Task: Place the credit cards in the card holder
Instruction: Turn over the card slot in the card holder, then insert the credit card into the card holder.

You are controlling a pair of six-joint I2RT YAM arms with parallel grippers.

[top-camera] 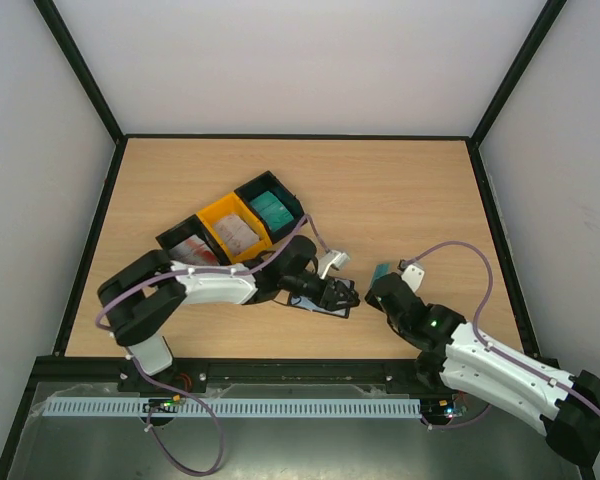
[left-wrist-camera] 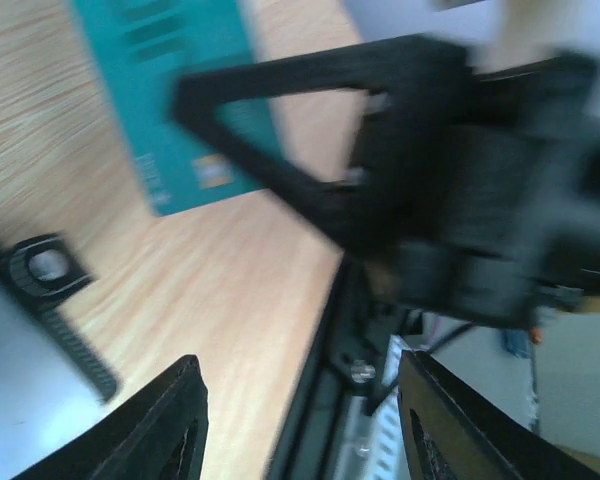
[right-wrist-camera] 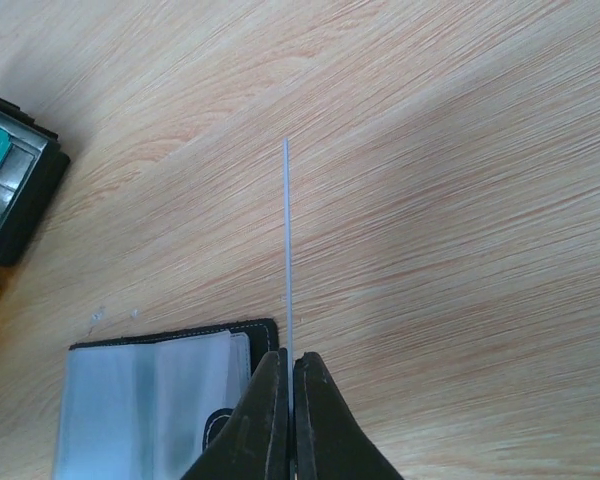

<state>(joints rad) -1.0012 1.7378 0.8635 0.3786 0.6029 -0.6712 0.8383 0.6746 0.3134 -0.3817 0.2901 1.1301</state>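
Note:
A teal credit card (top-camera: 379, 271) is pinched upright in my right gripper (top-camera: 382, 282), just right of the card holder (top-camera: 320, 305). In the right wrist view the card (right-wrist-camera: 287, 250) shows edge-on as a thin line, with the gripper (right-wrist-camera: 290, 395) shut on its lower end. The card holder (right-wrist-camera: 150, 400) lies open to the left of it, clear pockets up. My left gripper (top-camera: 345, 297) hovers at the holder's right end. In the blurred left wrist view its jaws (left-wrist-camera: 300, 430) stand open and empty, facing the teal card (left-wrist-camera: 180, 100); the holder's edge (left-wrist-camera: 70, 340) is at lower left.
Three bins stand in a row behind the left arm: a black one with red-and-white cards (top-camera: 190, 250), a yellow one with grey-white cards (top-camera: 235, 232) and a black one with teal cards (top-camera: 272, 207). The table's near edge rail (left-wrist-camera: 325, 380) is close below the left gripper.

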